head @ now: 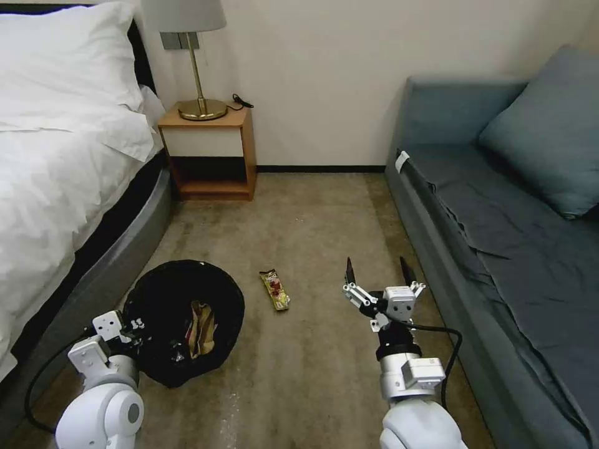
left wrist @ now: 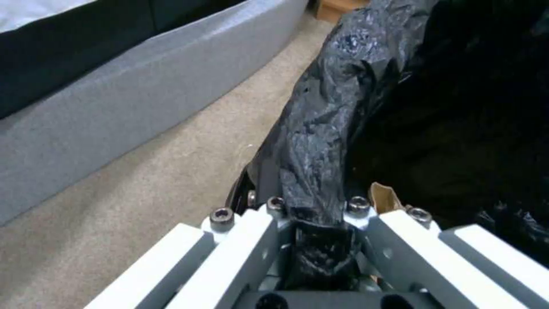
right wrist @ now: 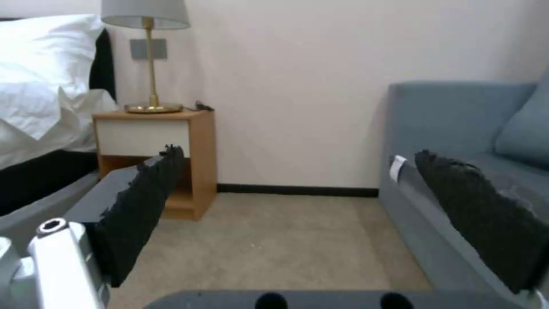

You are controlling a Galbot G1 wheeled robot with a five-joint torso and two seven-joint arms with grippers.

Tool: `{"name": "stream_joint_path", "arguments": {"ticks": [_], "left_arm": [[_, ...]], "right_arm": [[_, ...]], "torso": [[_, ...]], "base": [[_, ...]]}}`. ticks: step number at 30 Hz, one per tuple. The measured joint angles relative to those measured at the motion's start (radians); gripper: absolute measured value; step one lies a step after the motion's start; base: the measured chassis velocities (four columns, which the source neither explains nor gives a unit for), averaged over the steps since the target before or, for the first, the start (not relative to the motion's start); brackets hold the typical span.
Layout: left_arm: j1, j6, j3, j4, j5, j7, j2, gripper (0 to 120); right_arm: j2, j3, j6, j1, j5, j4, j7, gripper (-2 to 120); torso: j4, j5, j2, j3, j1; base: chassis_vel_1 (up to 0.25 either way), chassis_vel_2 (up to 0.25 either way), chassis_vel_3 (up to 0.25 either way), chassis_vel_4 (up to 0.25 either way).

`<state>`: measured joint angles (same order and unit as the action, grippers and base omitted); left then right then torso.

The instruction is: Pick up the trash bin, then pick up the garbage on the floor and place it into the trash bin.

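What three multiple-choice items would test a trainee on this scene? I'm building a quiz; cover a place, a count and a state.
1. Where does the wrapper on the floor lie?
A. Between the bin and the right hand
B. Under the nightstand
C. On the sofa

2. How many litter pieces lie loose on the floor?
A. Three
B. One
C. None

3. What is the state of the left hand?
A. Open above the floor
B. Shut on a bottle
C. Shut on the bin's bagged rim

Answers:
1 A: in the head view the wrapper sits on the carpet between bin and right hand.
2 B: one wrapper shows on the carpet; other pieces sit inside the bin.
3 C: the left wrist view shows the black bag rim clamped between the fingers, while the right hand is open and empty.
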<state>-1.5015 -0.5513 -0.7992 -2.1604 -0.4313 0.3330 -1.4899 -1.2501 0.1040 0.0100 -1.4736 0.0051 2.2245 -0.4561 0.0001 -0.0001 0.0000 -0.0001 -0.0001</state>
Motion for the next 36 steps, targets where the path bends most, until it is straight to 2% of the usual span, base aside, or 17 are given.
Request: {"name": "stream_joint_path", "arguments": {"ticks": [9, 31, 36], "left_arm": [[0.001, 0.0, -0.004, -0.002, 0.0, 0.001, -0.001, 3], [0.008, 0.001, -0.006, 0.007, -0.003, 0.002, 0.001, 3], [0.006, 0.002, -0.006, 0.006, -0.004, 0.002, 0.001, 3]], "right_arm": [[0.005, -0.004, 0.01, 0.008, 0.002, -0.015, 0.005, 100], [0.017, -0.01, 0.018, 0.039, 0.011, -0.048, 0.011, 100], [0.045, -0.017, 0.039, 0.069, 0.042, -0.071, 0.038, 100]], "torso": [[-0.0001, 0.0, 0.0, 0.0, 0.0], [-0.0001, 0.0, 0.0, 0.0, 0.0], [-0.0002, 0.0, 0.0, 0.0, 0.0]], "base": [[-0.093, 0.103, 0.104, -0.085], [-0.199, 0.198, 0.199, -0.201], [-0.161, 0.153, 0.161, -0.166]]}}
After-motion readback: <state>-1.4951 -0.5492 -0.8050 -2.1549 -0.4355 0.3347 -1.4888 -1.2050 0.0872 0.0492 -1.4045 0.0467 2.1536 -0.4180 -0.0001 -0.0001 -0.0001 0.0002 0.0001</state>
